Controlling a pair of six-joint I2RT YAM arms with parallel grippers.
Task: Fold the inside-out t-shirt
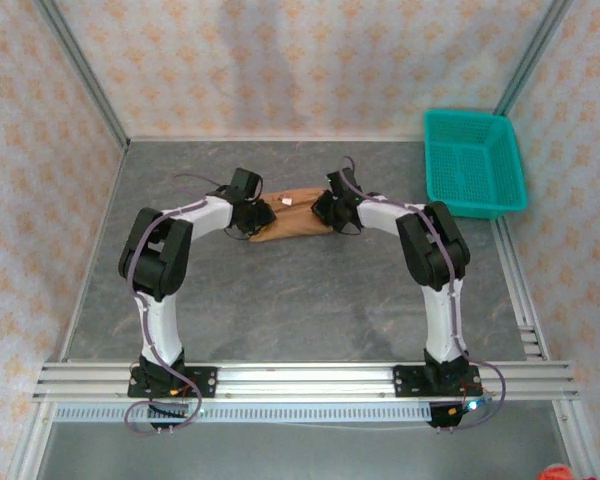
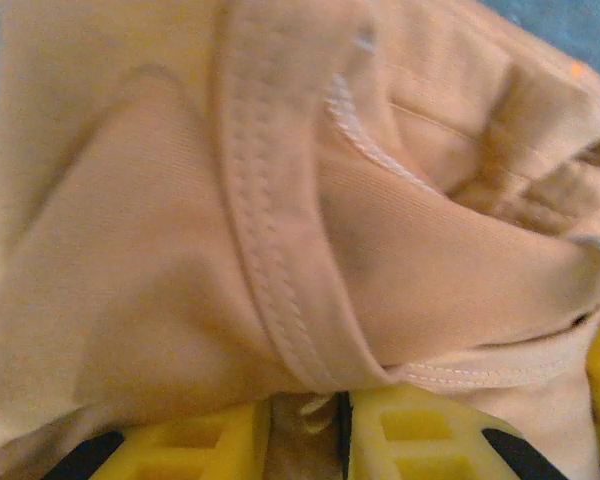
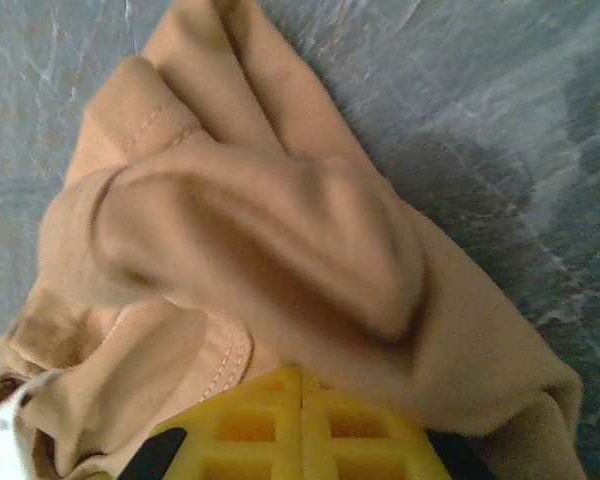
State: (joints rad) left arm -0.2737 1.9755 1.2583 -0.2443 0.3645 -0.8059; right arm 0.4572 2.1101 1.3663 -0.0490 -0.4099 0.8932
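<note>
The inside-out t-shirt (image 1: 292, 224) lies bunched in a narrow tan heap at the middle of the table, its small white label (image 1: 287, 203) on top. My left gripper (image 1: 252, 214) is at the heap's left end and my right gripper (image 1: 325, 208) at its right end. In the left wrist view the yellow fingers (image 2: 400, 430) stand part open at the t-shirt (image 2: 130, 250) just below a stitched hem band (image 2: 270, 270). Seen from the right wrist, the yellow fingers (image 3: 250, 425) are pressed together with the t-shirt (image 3: 260, 230) caught at their tips.
A teal mesh basket (image 1: 475, 165) stands at the back right corner. Grey table surface (image 1: 280, 310) stretches between the heap and the arm bases. Patterned walls close the back and both sides, and a metal rail (image 1: 300, 380) runs along the near edge.
</note>
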